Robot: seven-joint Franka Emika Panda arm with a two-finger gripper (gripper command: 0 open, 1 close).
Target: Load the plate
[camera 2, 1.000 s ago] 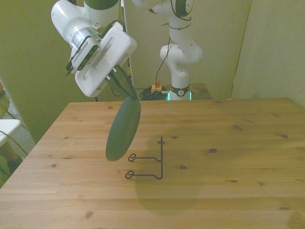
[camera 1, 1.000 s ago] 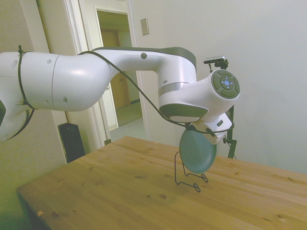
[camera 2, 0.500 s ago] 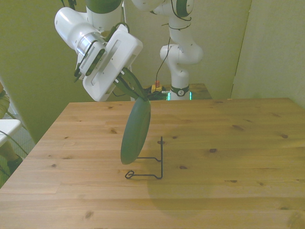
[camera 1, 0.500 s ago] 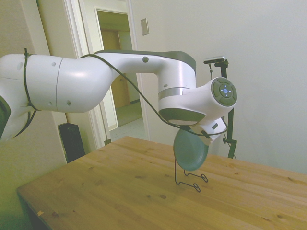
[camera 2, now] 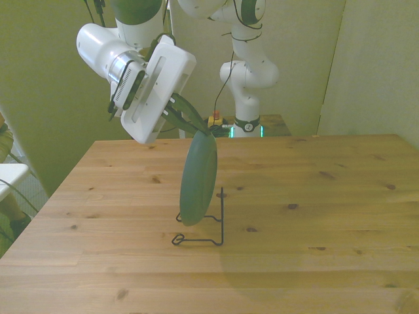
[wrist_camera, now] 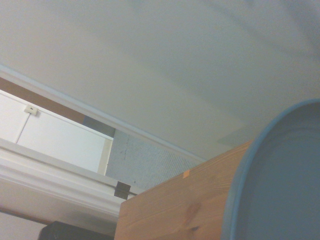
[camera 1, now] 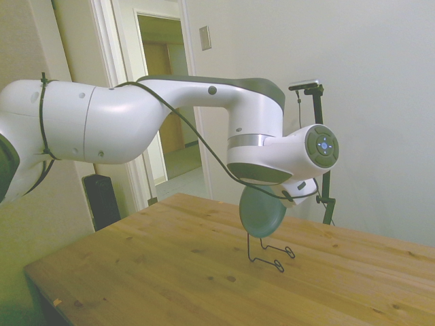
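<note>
The dark green plate (camera 2: 198,180) hangs on edge, nearly upright, with my gripper (camera 2: 200,129) shut on its top rim. Its lower rim is just above the base of the thin black wire rack (camera 2: 211,230), on the front view's left of the rack's upright post. From the side, the plate (camera 1: 262,212) hangs under the wrist, right over the rack (camera 1: 268,252). The wrist view shows the plate's rim and inner face (wrist_camera: 280,190) close up against the table's corner.
The wooden table (camera 2: 314,216) stretches wide on all sides of the rack. The white robot arm's base stands behind the far edge. An open doorway (camera 1: 166,102) lies beyond the table in the side view.
The arm has carried the plate toward the front view's right, from beside the rack to over its base. The plate has tipped more upright.
</note>
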